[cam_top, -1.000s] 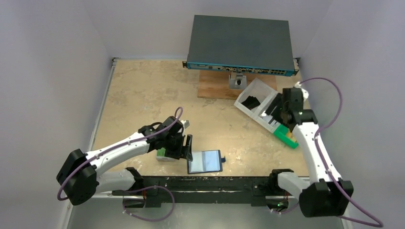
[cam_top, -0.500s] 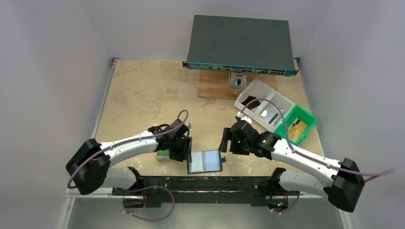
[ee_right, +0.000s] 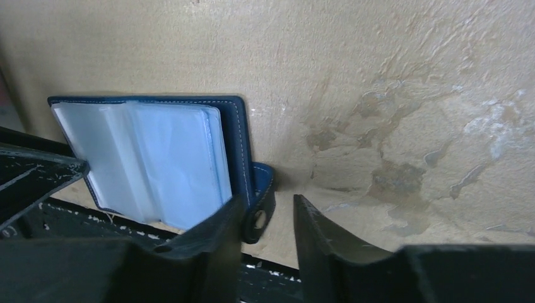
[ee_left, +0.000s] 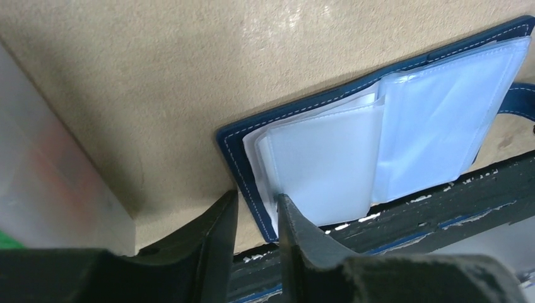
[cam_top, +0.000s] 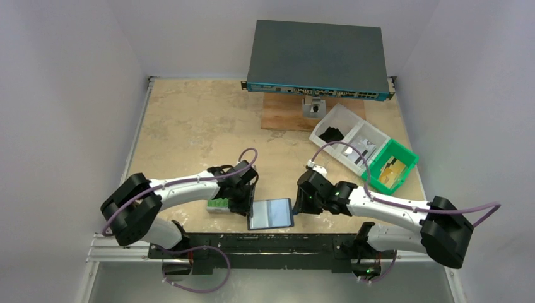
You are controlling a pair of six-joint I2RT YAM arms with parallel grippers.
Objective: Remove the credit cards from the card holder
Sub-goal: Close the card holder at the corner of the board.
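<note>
The card holder (cam_top: pixel 271 213) lies open and flat near the table's front edge, navy cover down and pale blue sleeves (ee_left: pixel 328 164) up. My left gripper (cam_top: pixel 248 201) straddles its left edge (ee_left: pixel 235 158). Its jaws stand a narrow gap apart, with one finger (ee_left: pixel 291 221) against the sleeves and the other on the table. My right gripper (cam_top: pixel 301 201) is open at the holder's right edge, and the snap tab (ee_right: pixel 260 211) sits between its jaws. Tan-gold credit cards (cam_top: pixel 392 172) lie in the green bin (cam_top: pixel 407 158) at the right.
A grey case with a green label (cam_top: pixel 219 205) sits just left of my left gripper. A clear divided tray (cam_top: pixel 350 136) adjoins the green bin. A network switch (cam_top: pixel 315 60) on a wooden board (cam_top: pixel 284 117) stands at the back. The black rail (cam_top: pixel 265 243) runs along the front edge.
My right arm has swung from the tray at the right down to the card holder's right edge. Both grippers' jaws have narrowed. The left gripper has settled lower at the left edge.
</note>
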